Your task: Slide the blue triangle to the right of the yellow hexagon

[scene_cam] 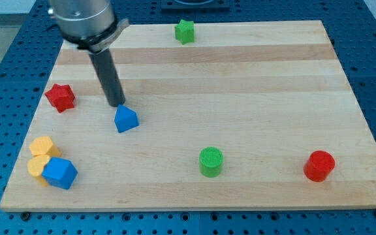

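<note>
The blue triangle point(126, 119) lies on the wooden board point(240, 78) at the view's left of centre. My tip point(117, 104) sits just above and slightly left of it, touching or nearly touching its upper edge. Two yellow blocks lie near the board's bottom-left corner: an upper one point(44, 146) and a lower one point(36, 167). At this size I cannot tell which of them is the hexagon. A blue cube-like block point(61, 173) rests against them on their right.
A red star point(61, 97) lies at the left edge. A green star point(185, 31) sits at the top edge. A green cylinder point(211, 162) and a red cylinder point(319, 165) stand near the bottom.
</note>
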